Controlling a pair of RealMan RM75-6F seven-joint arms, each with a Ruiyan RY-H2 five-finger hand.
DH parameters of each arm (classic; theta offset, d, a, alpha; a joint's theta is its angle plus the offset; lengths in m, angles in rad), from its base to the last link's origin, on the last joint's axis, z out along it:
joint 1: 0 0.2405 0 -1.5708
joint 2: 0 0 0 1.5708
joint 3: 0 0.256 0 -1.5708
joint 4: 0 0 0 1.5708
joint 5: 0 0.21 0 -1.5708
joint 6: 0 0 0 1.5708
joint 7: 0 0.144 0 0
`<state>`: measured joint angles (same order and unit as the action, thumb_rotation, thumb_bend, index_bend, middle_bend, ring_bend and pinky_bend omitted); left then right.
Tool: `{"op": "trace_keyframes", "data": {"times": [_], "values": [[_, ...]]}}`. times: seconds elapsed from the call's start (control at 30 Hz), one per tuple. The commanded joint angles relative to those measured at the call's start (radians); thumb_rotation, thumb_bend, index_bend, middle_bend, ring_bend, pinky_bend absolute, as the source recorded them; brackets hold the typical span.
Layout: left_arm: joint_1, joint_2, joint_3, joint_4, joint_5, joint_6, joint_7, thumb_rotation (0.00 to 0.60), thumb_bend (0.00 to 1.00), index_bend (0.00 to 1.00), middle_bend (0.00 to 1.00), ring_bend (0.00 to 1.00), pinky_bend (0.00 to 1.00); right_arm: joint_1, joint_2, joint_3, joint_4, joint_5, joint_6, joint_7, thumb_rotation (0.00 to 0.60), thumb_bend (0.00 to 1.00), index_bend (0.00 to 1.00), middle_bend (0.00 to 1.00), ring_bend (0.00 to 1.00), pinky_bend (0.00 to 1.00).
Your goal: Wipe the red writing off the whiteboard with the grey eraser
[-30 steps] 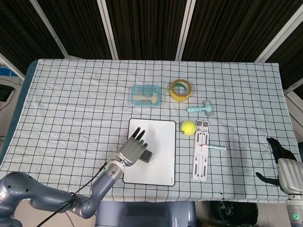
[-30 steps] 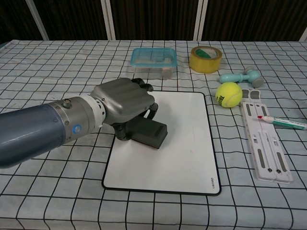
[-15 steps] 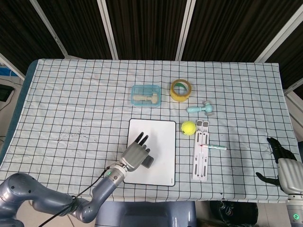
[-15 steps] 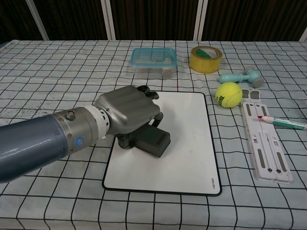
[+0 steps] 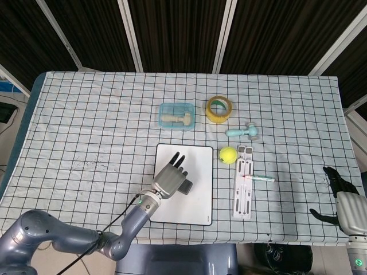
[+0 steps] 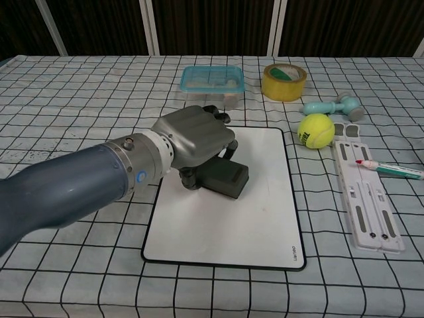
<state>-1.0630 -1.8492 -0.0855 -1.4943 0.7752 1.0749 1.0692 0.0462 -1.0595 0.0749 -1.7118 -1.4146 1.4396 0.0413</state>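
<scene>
checked table (image 5: 86,114): left hand (image 6: 195,136) grips grey eraser (image 6: 225,179) on whiteboard (image 6: 255,218); right hand (image 5: 344,200) spread, holding nothing

Left arm reaching in from the lower left, grey-blue forearm stretching low and forward, wrist ringed in pale metal with a small green light showing. Left hand (image 6: 195,136) lying palm down, knuckles uppermost, fingers (image 5: 178,160) pointing away from the body and curling over the grey eraser (image 6: 224,178), pressing it flat beneath the palm. Right hand (image 5: 344,200) sitting far off at the lower right edge, dark fingers spreading apart, gripping nothing, wrist disappearing below the frame.
</scene>
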Motion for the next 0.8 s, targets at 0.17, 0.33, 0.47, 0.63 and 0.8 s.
{"op": "trace_keyframes", "data": {"times": [0.17,0.33,0.47,0.63,0.8], "values": [[0.000,0.003,-0.044,0.074,-0.030,-0.010,-0.031,0.600,0.36,0.44,0.49,0.00,0.01,0.000,0.001,-0.001,0.000,-0.002,0.000,0.001,0.600,0.08,0.06,0.11,0.20,0.21],[0.002,0.033,-0.064,0.079,-0.035,-0.015,-0.050,0.600,0.36,0.44,0.49,0.00,0.01,0.000,-0.001,-0.002,0.001,-0.002,-0.001,-0.001,0.600,0.08,0.06,0.11,0.20,0.21],[0.006,0.085,-0.077,0.017,-0.019,0.003,-0.054,0.600,0.36,0.44,0.49,0.00,0.01,0.000,-0.003,-0.002,0.001,-0.003,-0.001,-0.004,0.600,0.08,0.06,0.11,0.20,0.21],[0.020,0.187,-0.079,-0.106,-0.015,0.054,-0.014,0.600,0.36,0.44,0.49,0.00,0.01,-0.001,-0.002,-0.002,0.001,-0.002,0.001,-0.002,0.600,0.08,0.06,0.11,0.20,0.22],[0.063,0.348,-0.068,-0.240,-0.011,0.114,-0.001,0.600,0.36,0.44,0.49,0.00,0.01,-0.002,-0.002,-0.003,0.001,-0.006,0.003,-0.003,0.600,0.08,0.06,0.11,0.20,0.21]]}}
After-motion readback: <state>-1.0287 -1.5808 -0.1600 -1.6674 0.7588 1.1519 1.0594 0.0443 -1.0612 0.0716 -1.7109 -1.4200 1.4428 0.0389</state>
